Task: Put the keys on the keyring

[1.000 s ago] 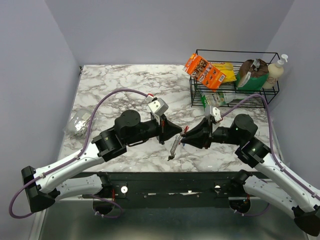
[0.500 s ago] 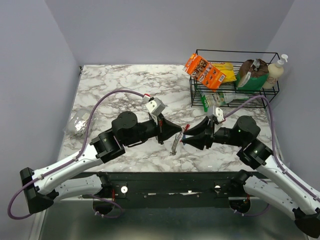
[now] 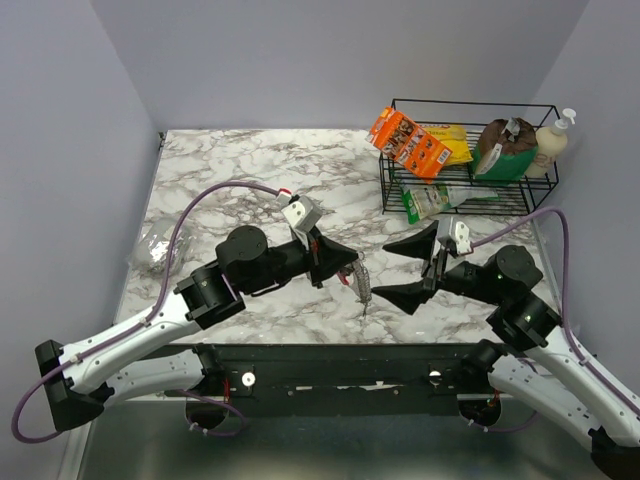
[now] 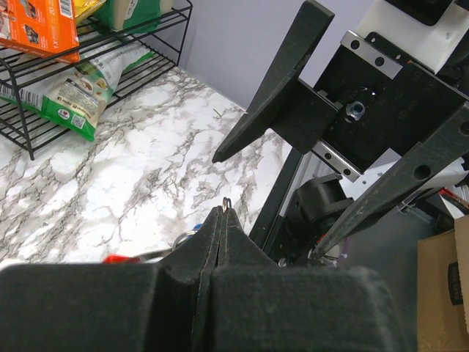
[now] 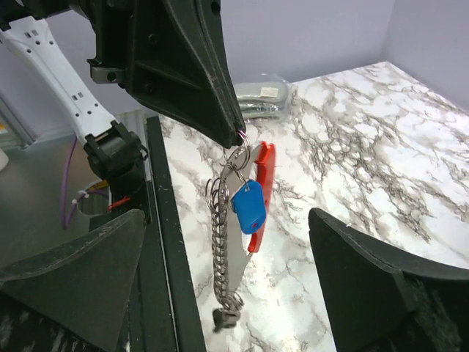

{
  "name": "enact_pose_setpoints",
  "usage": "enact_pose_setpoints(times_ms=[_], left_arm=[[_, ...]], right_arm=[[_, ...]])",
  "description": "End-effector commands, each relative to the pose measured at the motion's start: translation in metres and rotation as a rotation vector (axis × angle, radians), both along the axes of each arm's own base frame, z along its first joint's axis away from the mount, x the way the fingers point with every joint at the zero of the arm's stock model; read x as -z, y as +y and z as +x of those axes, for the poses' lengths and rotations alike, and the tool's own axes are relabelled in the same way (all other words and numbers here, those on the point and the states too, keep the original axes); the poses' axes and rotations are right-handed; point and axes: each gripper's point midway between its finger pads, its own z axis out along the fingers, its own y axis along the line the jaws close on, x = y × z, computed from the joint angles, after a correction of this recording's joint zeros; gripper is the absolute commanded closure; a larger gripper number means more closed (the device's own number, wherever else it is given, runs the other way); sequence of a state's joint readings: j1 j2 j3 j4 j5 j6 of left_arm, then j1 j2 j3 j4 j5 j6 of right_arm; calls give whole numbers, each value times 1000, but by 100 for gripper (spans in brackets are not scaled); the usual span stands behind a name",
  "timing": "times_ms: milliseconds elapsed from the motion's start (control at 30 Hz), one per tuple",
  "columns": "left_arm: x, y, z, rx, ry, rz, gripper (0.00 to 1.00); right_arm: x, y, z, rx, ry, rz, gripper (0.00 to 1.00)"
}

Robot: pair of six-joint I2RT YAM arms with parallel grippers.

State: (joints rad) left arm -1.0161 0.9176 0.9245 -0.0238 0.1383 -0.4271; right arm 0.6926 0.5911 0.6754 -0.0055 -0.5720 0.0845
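The keyring [image 5: 218, 220], with the blue key [image 5: 249, 207] hanging beside it, is pinched by the clenched left gripper [image 3: 350, 268] above the desk's [image 3: 220, 170] front edge (about midway along). The right gripper [image 3: 380, 270] is spread wide, holding nothing.

White marble surface [image 3: 230, 165], grey veining. Grey-silver chain keyring [image 5: 218, 242], its curved plastic piece [image 5: 265, 176] red. Bright blue head on key [image 5: 249, 207]. Matte black left fingers [image 5: 198, 66] and right fingers [image 5: 366, 293]. Purple cable [image 3: 200, 205]. Black wire rack [image 3: 470, 103]: orange box [image 3: 407, 140], yellow pack [image 3: 455, 145], green pouch [image 3: 430, 200], cream bottle [image 3: 553, 143].
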Motion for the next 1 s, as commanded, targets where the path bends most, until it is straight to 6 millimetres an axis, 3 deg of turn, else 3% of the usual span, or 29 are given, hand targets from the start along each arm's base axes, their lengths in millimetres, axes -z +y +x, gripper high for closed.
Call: enact_pose_setpoints(times_ms=[0, 267, 467, 967], left_arm=[[-15, 9, 3, -41, -49, -51, 100], [-1, 6, 13, -74, -46, -18, 100], [22, -4, 24, -92, -48, 28, 100], [106, -28, 41, -98, 26, 147, 100]], right_arm=[[3, -1, 7, 37, 7, -16, 0], [4, -1, 7, 37, 24, -10, 0], [10, -2, 7, 42, 46, -12, 0], [21, -2, 4, 33, 64, -22, 0]])
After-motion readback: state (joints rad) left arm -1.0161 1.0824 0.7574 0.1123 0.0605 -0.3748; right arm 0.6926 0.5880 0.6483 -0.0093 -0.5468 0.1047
